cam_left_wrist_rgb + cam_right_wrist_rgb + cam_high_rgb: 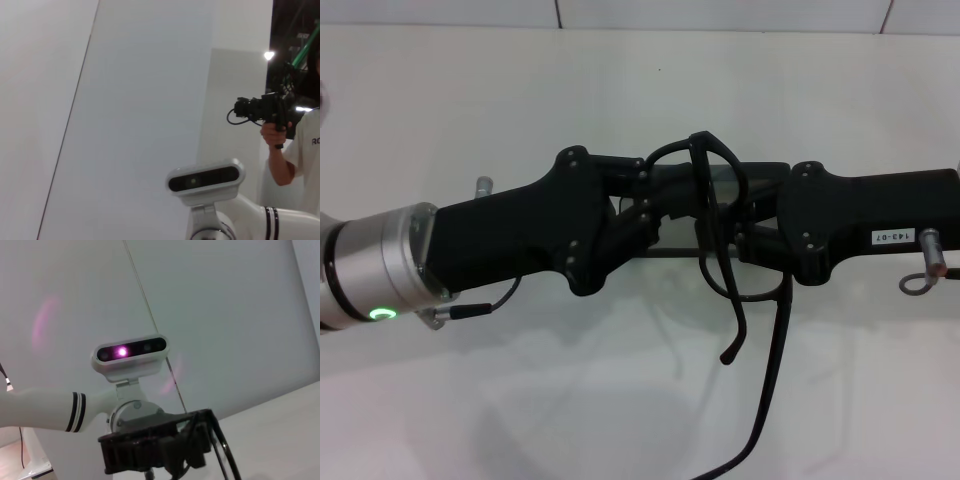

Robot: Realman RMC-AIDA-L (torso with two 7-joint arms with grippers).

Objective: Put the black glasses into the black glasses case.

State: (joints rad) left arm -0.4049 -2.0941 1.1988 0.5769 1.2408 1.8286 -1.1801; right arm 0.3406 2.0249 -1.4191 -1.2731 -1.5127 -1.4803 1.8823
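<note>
The black glasses (pixel 722 262) hang in the air over the white table, between my two grippers in the head view. One lens is up between the fingers, and the temple arms dangle down towards the table's near edge. My left gripper (pixel 692 195) reaches in from the left and is nearly closed beside the frame. My right gripper (pixel 748 210) reaches in from the right, its fingers closed on the frame. The right wrist view shows the left gripper (pixel 192 447) beside the glasses (pixel 221 442). The black glasses case lies on the table beneath the grippers, partly hidden.
The white table (pixel 520 400) runs under both arms, with a tiled wall edge at the back. The left wrist view shows my right wrist camera (pixel 205 179) and a person (pixel 295 150) holding a camera at the far right.
</note>
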